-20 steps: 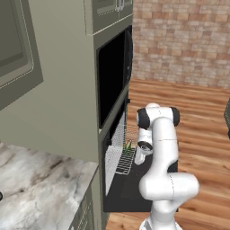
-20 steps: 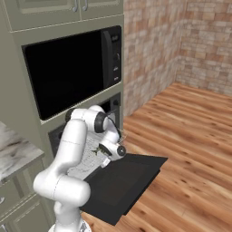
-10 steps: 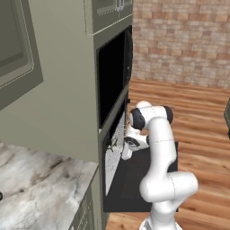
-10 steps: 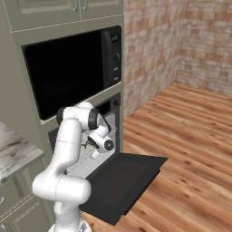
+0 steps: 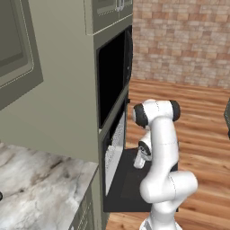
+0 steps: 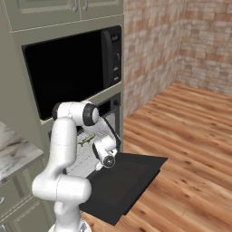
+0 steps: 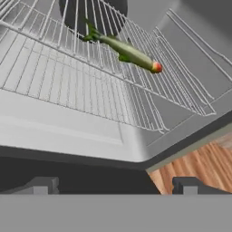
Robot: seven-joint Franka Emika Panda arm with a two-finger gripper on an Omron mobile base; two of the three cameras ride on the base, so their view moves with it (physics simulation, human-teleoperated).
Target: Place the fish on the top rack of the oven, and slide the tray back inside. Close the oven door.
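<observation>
One fish point(image 7: 127, 53) on top rack point(image 7: 68, 77), end effector point(image 7: 113, 186) spread wide, empty

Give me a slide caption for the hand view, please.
Fish lying on the oven's wire top rack, open end effector hovering above the lowered oven door.

2 base views flank the oven point(image 6: 97, 136); hand view faces inside.

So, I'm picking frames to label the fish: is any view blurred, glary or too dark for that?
Hand view: the fish is sharp and evenly lit on the top rack, no glare. Right base view: the fish is a small, soft sliver beside the arm. Left base view: the oven interior is seen edge-on, rack wires coarse and jagged.
</observation>
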